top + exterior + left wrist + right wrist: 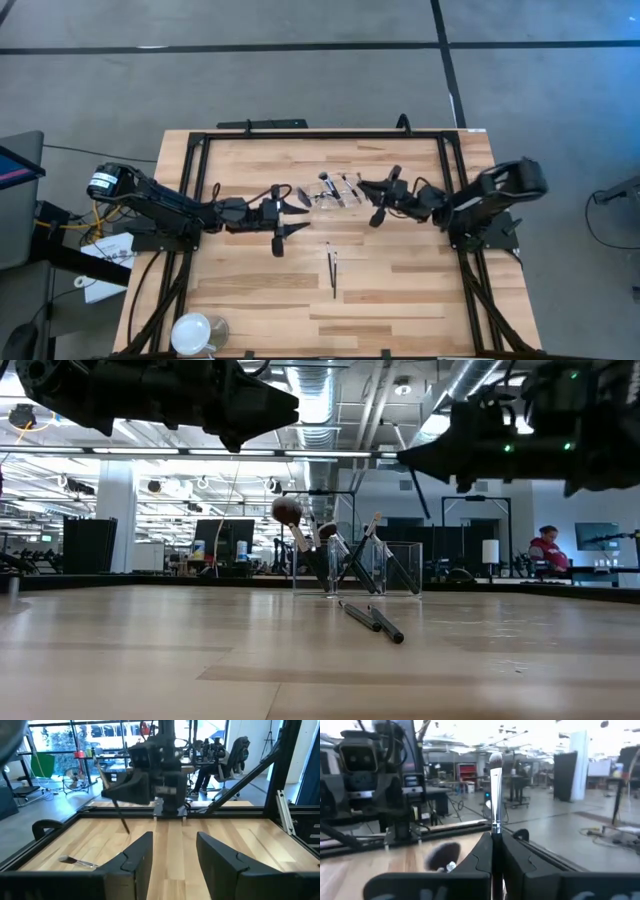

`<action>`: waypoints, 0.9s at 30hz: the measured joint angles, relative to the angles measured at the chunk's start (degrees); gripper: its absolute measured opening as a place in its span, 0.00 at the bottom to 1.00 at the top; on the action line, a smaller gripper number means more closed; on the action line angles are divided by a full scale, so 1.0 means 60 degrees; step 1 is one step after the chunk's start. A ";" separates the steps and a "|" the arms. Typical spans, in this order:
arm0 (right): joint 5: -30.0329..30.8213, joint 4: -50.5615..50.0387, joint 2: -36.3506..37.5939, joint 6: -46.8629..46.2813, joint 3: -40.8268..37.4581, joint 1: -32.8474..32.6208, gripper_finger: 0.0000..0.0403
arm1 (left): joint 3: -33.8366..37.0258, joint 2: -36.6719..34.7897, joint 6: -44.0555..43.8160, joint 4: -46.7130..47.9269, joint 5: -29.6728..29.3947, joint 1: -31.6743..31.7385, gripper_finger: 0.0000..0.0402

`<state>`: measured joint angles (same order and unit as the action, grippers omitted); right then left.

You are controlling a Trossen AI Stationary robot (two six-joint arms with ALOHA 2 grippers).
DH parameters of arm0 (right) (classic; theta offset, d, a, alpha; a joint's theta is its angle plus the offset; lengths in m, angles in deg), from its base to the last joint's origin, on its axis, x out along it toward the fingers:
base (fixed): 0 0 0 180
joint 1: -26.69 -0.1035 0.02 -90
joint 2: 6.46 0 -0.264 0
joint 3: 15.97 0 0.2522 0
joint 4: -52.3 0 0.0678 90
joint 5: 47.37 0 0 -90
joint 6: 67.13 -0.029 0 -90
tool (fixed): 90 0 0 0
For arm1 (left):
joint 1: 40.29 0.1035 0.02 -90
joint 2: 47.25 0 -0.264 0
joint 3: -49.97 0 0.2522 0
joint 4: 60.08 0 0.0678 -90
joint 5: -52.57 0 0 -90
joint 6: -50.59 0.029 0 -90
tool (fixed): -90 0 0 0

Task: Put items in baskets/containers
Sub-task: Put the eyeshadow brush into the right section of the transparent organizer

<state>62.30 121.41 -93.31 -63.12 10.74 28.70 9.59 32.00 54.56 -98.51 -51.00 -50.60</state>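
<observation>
A clear tray (338,190) stands at the table's far middle, and several dark makeup brushes (345,560) lean inside it. Two more brushes (332,268) lie side by side on the wood nearer the front. My right gripper (385,195) is just right of the tray, above the table, shut on a slim brush (495,785) with a silver ferrule and a pale tip. My left gripper (297,214) hovers left of the tray, open, with nothing between its fingers (137,857). My right gripper pinches the brush's shaft (495,829) between its two fingers, just below the silver ferrule. The bristle tip (495,759) sticks out beyond the fingertips. The brush is lifted clear of the table; the left wrist view shows it slanting across the gripper (120,817).
A round white dish (195,330) sits at the near left corner. A black frame (320,133) borders the table on its far, left and right sides. Two loose brushes lie on the wood near the left arm.
</observation>
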 joint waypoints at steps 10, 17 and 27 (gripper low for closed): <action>-0.0412 0.1154 -0.2722 0.0975 0.1196 0.0692 0.04 | 0.0000 0.0000 0.0000 -0.0023 -0.0003 0.0048 0.37; 0.0081 0.1177 -0.3780 0.0549 0.1629 0.0933 0.03 | 0.0000 0.0000 0.0000 -0.0018 -0.0006 0.0048 0.37; 0.0472 0.0970 -0.4151 0.0083 0.1672 0.0913 0.14 | 0.0000 0.0000 0.0000 0.0050 -0.0009 0.0048 0.37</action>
<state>65.14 127.22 -118.22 -62.62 20.77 34.18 9.59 32.00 54.56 -98.21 -51.06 -50.31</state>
